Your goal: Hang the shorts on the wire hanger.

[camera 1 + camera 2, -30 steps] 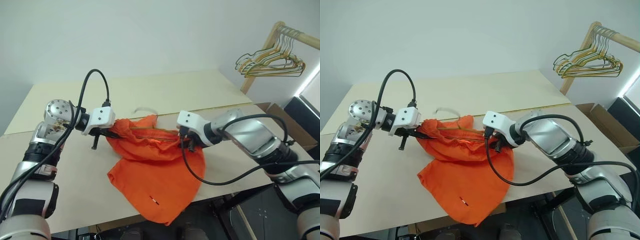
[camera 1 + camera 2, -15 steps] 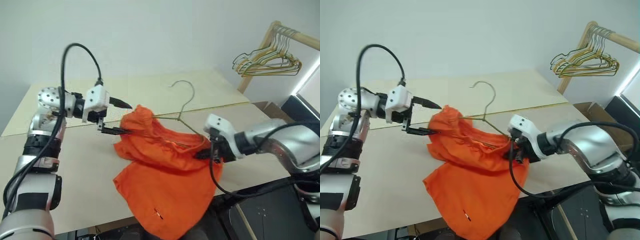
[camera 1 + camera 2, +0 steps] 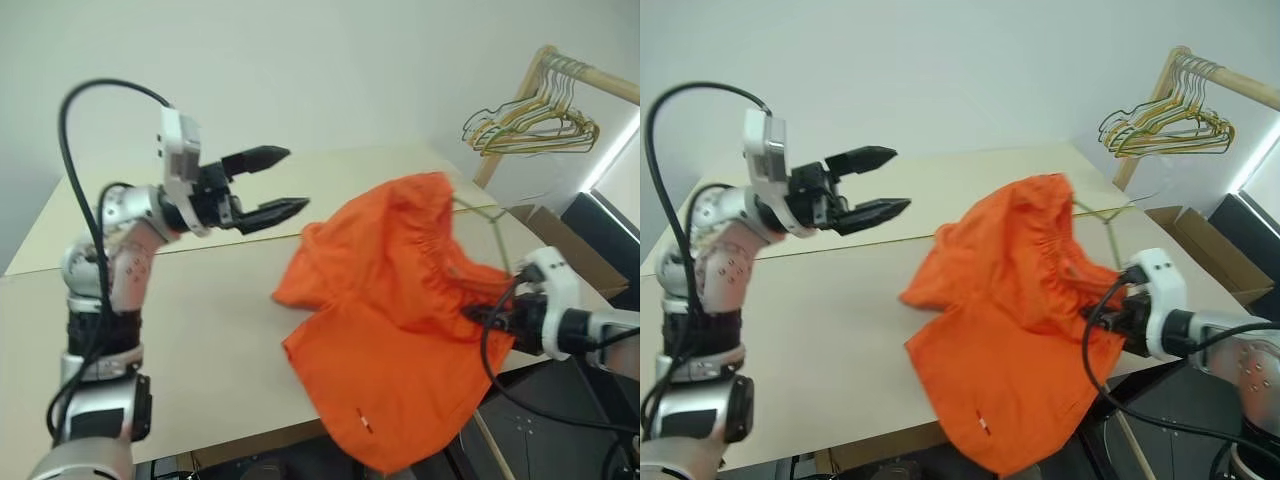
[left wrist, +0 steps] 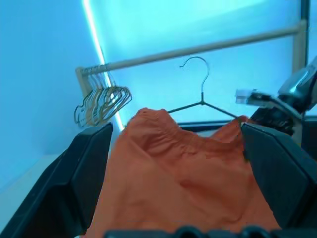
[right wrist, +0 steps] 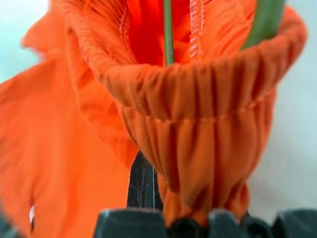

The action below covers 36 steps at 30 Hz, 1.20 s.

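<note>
The right gripper (image 3: 478, 318) is pinching the gathered waistband of the shorts (image 3: 400, 300), its black fingers pressed together on the fabric at the near right edge of the counter (image 3: 180, 330). In the right wrist view the elastic band is bunching just above those fingers, and a thin wire is running up inside the opening of the waistband. The left gripper (image 3: 290, 182) is hanging in the air above the counter, well apart from the cloth, its two black fingers (image 3: 262, 157) spreading wide and pointing across toward the shorts.

The shorts are draping from the wire hanger (image 4: 200, 94), the orange fabric lifting off the counter at its upper part while the lower leg is spilling over the counter's front edge, a small white tag (image 3: 365, 423) showing near the hem. In the left wrist view the hanger's hook and sloping shoulders are rising above the waistband; from the head views only a short stretch of green wire is showing to the right of the cloth.

Behind, a wooden rack (image 3: 590, 75) is carrying a bunch of gold, green and grey hangers (image 3: 530, 125).
</note>
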Available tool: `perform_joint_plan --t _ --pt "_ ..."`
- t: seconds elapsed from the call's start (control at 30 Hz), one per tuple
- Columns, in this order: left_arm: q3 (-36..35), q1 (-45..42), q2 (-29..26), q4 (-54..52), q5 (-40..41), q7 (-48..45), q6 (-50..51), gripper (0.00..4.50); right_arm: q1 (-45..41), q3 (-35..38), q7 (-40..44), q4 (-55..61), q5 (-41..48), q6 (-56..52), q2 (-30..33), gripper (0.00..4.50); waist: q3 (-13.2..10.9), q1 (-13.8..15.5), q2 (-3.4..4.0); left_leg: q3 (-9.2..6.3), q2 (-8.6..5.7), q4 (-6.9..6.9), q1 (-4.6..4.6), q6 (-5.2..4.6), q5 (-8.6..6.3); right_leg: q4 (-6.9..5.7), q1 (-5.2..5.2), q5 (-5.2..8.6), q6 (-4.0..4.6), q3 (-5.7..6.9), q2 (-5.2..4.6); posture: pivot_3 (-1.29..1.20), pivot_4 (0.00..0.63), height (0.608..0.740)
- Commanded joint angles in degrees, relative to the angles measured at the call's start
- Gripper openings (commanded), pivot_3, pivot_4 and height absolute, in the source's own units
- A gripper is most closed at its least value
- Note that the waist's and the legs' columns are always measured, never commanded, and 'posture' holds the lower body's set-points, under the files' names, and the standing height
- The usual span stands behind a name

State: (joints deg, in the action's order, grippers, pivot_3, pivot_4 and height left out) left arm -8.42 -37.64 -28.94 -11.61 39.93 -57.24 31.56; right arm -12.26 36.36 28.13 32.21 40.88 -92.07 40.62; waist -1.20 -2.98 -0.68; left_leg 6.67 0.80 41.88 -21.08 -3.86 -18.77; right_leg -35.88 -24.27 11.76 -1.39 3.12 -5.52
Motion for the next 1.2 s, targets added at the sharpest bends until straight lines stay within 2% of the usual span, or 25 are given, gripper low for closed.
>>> perform_joint_plan --t 0.03,0.27,0.47,0.63,0.77,0.97,1.2 --pt "-1.49 -0.47 1.16 -4.19 3.63 4.73 1.87 4.47 -1.51 7.75 -9.34 -0.86 2.37 -0.43 -0.91 0.0 0.0 -0.41 0.0 0.03 0.0 -0.01 0.07 0.0 0.0 -0.02 0.06 0.0 0.01 -0.03 0.0 -0.17 0.0 0.74" --pt "-1.23 -1.81 1.17 -3.38 6.63 5.64 3.4 4.47 -7.46 13.65 -28.96 -7.34 6.3 -0.43 -2.04 0.0 0.04 -2.6 0.1 0.37 0.01 -0.25 0.76 -0.01 0.0 -0.12 0.36 -0.02 0.07 -0.52 0.1 -0.19 0.0 0.74" --pt "-1.1 -2.71 0.6 -3.79 9.4 6.1 6.0 4.47 -18.06 18.6 -46.16 -17.03 6.99 -0.43 -2.87 0.0 0.06 -4.24 0.17 0.6 0.01 -0.42 0.81 -0.02 0.0 -0.1 0.24 -0.03 0.06 -0.83 0.14 -0.19 0.0 0.74" --pt "-1.02 -2.31 0.41 -4.76 10.38 6.86 6.49 4.47 -24.3 19.89 -54.55 -25.65 6.09 -0.43 -0.04 0.0 0.04 -4.41 0.23 0.73 0.01 -0.61 0.85 -0.02 0.0 -0.02 0.18 -0.03 0.06 -0.93 0.15 -0.18 0.0 0.74" --pt "-0.87 -2.13 0.3 -5.13 10.6 7.38 6.16 4.47 -30.91 21.78 -57.71 -33.33 1.47 -0.43 1.86 0.0 0.03 -4.42 0.5 0.89 0.01 -0.65 0.87 -0.07 -0.02 0.01 0.15 -0.03 0.05 -1.07 0.14 -0.17 0.0 0.74" --pt "-1.16 -0.73 -0.54 -6.72 11.06 7.64 6.43 4.47 -38.07 24.81 -56.2 -43.29 -8.87 0.86 5.81 0.0 0.02 -4.27 0.55 1.06 0.0 -0.85 0.88 -0.08 -0.03 0.07 0.14 -0.01 0.02 -1.22 0.16 -0.15 0.0 0.74" --pt "-2.14 1.0 -2.45 -8.86 11.89 8.97 6.86 4.47 -38.99 25.27 -51.37 -57.75 -15.85 11.26 11.82 0.0 0.0 -4.06 0.55 1.3 0.0 -0.96 0.9 -0.11 -0.04 0.12 0.14 0.01 -0.04 -1.47 0.18 -0.11 0.0 0.74"
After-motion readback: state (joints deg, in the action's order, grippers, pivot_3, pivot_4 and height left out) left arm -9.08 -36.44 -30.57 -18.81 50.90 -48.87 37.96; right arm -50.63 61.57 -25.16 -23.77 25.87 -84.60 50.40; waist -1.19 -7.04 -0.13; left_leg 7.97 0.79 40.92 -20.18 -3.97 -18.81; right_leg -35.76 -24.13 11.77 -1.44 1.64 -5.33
